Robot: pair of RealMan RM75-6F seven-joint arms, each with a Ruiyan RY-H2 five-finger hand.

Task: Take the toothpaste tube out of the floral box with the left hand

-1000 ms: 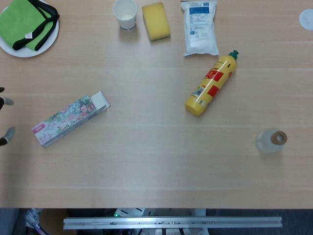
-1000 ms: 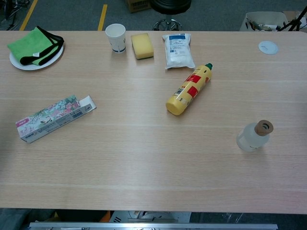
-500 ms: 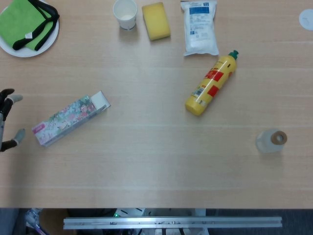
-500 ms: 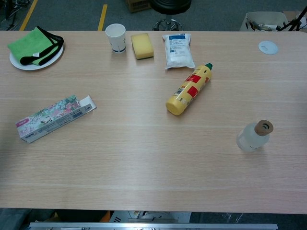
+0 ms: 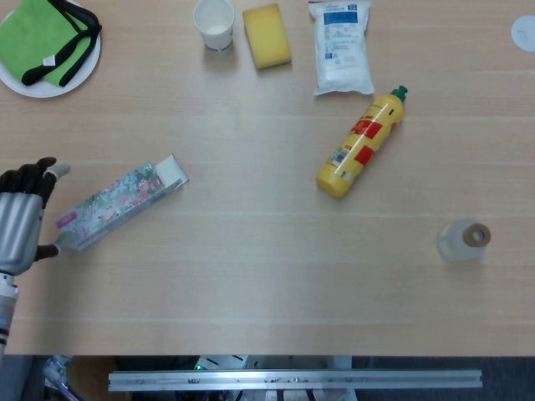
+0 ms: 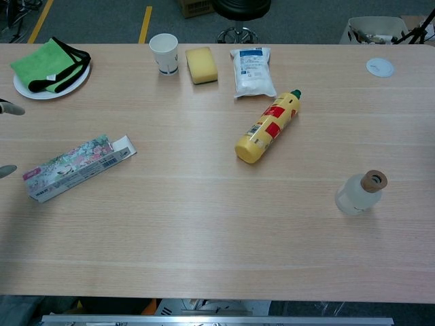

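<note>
The floral box (image 5: 117,204) lies flat at the left of the table, its white end flap open toward the right; in the chest view the floral box (image 6: 76,166) shows the same way. No toothpaste tube shows outside it. My left hand (image 5: 23,219) is at the table's left edge, just left of the box's closed end, fingers spread apart and holding nothing. A fingertip is very near the box's lower left corner; I cannot tell if it touches. In the chest view only the tips of the left hand (image 6: 8,136) show at the frame edge. The right hand is out of both views.
A white plate (image 5: 82,70) with a green cloth is at the back left. A paper cup (image 5: 214,23), yellow sponge (image 5: 267,35) and white pouch (image 5: 342,46) line the back. A yellow bottle (image 5: 361,142) lies mid-right; a small clear bottle (image 5: 463,240) stands at the right.
My left hand has come in from the left edge toward the box's closed end, more of it now in view. The box has not moved.
</note>
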